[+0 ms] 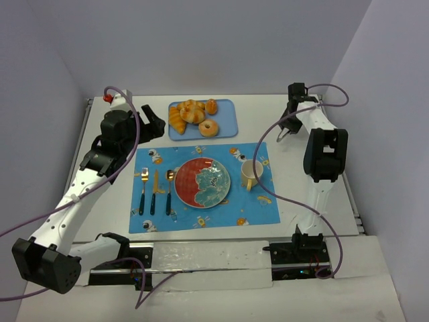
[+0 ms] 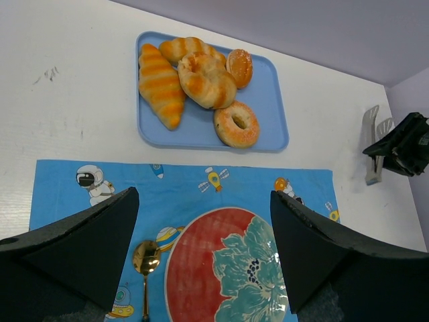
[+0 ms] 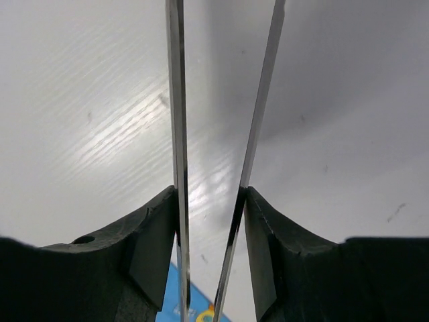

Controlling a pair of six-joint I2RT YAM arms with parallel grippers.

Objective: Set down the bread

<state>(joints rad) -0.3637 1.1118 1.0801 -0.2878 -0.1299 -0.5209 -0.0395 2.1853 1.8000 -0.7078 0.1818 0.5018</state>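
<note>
The bread (image 1: 208, 127) (image 2: 236, 124), a golden-tan ring with a centre hole, lies at the near right of the blue tray (image 1: 228, 111) (image 2: 268, 100), beside croissants and buns. My left gripper (image 1: 155, 126) (image 2: 204, 194) hangs open and empty high over the table, just left of the tray, with the plate (image 2: 201, 268) off to its near right. My right gripper (image 1: 288, 121) (image 3: 210, 201) is over bare table right of the tray. It is shut on metal tongs (image 3: 177, 134) (image 2: 373, 144), whose two blades run forward between the jaws with a gap between them.
A blue placemat (image 1: 261, 208) carries a red and teal plate (image 1: 202, 182), a yellow cup (image 1: 251, 173), and a fork (image 1: 143, 191), knife (image 1: 155, 191) and spoon (image 1: 169, 191). Croissants (image 2: 161, 84) and buns (image 2: 204, 77) fill the tray's left and back.
</note>
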